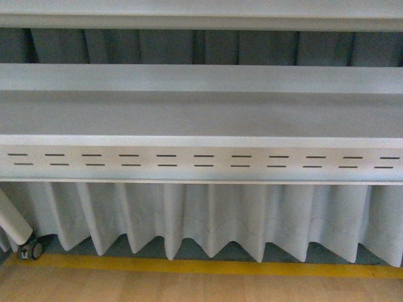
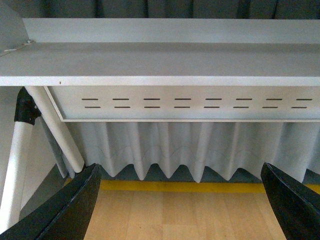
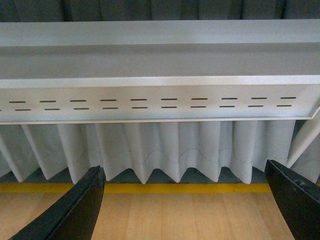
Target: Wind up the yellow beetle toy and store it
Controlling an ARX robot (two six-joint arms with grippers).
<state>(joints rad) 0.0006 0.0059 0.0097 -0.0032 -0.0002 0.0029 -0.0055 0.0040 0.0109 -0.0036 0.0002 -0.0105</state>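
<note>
Matt white shelf, slotted painted-metal panel, pleated cloth curtain, smooth wood floor; the left gripper has black plastic fingers.

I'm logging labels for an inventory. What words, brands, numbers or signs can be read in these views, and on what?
None readable in any view.
The slotted panel shows only rows of short slots, not characters.
The curtain, the yellow floor stripe, the left gripper and the right gripper carry no visible markings.

Left claw agape; right claw agape
</note>
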